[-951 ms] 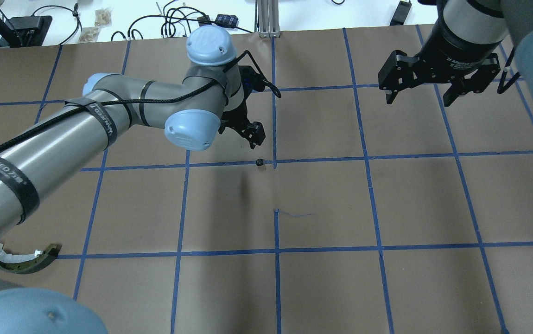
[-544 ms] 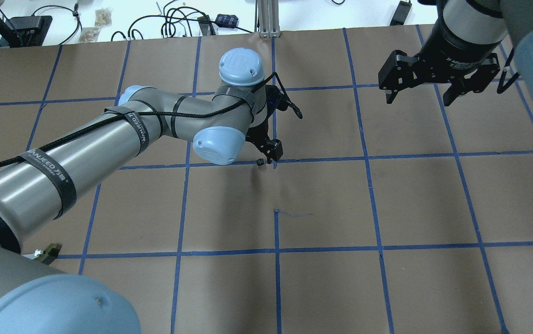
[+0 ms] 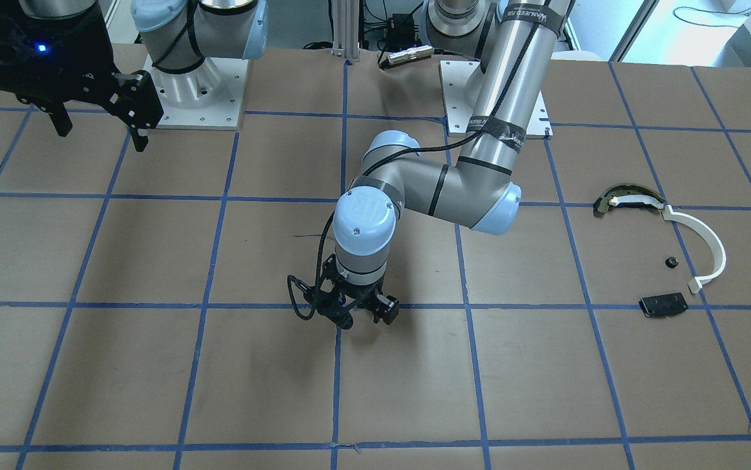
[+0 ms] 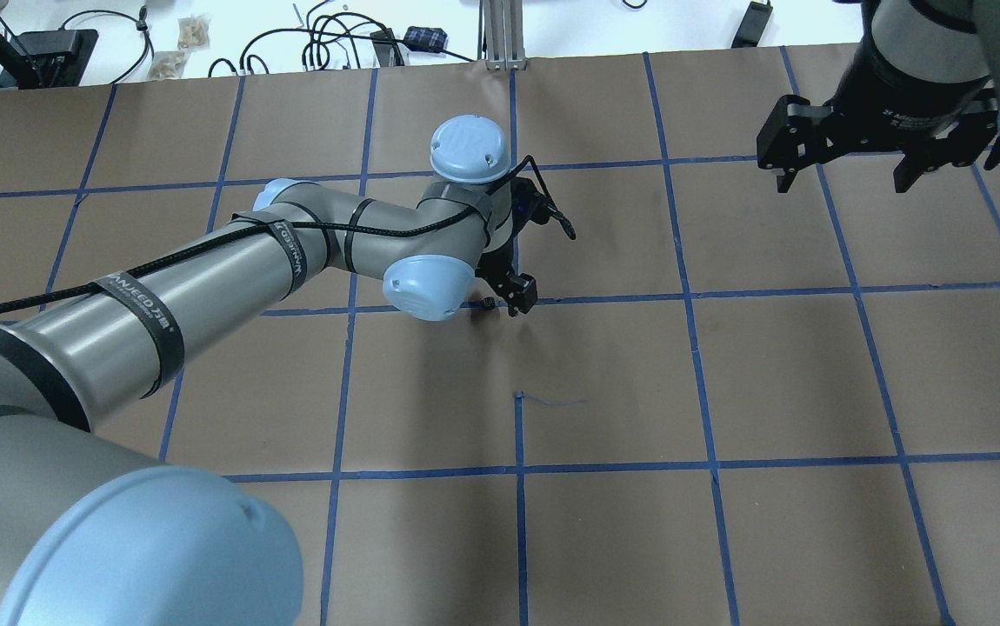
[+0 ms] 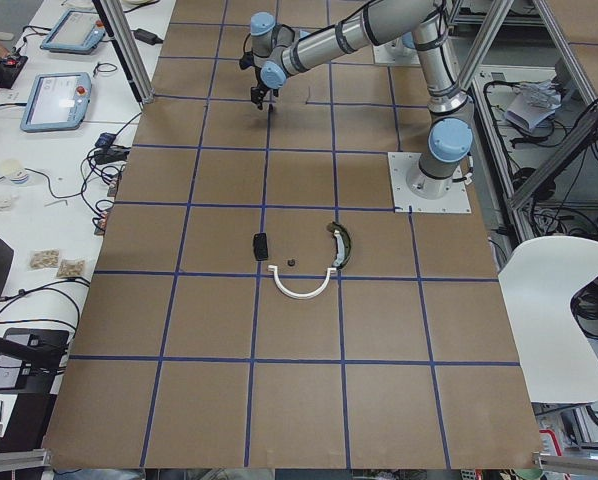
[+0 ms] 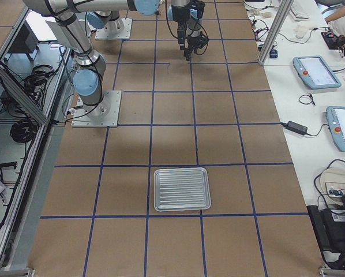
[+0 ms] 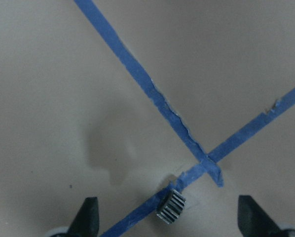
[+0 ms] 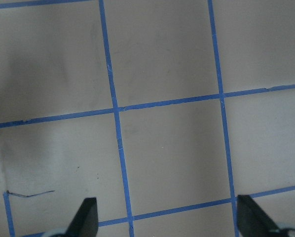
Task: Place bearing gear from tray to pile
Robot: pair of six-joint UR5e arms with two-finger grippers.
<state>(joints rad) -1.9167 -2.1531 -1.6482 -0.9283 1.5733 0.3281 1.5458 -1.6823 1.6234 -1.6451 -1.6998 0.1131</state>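
Note:
The bearing gear [image 7: 170,207] is small, dark and ribbed. It lies on a blue tape line near a tape crossing, and shows in the overhead view [image 4: 487,303]. My left gripper [image 4: 502,299] is open and low over the table, with the gear between its fingertips [image 7: 88,217]. The pile lies apart on the table: a white half-circle strip [image 3: 708,245], a curved black-and-cream piece [image 3: 627,198], a flat black plate [image 3: 663,305] and a small dark part [image 3: 671,262]. My right gripper [image 4: 843,178] is open, empty and raised.
A silver ribbed tray [image 6: 155,190] sits at the table's right end, with nothing in it. Brown paper with a blue tape grid covers the table. Cables and devices lie beyond the far edge [image 4: 335,39]. My left arm hides the pile in the overhead view.
My left arm has swung right and come down, so the open gripper now straddles the gear. My right gripper has moved a little to the right.

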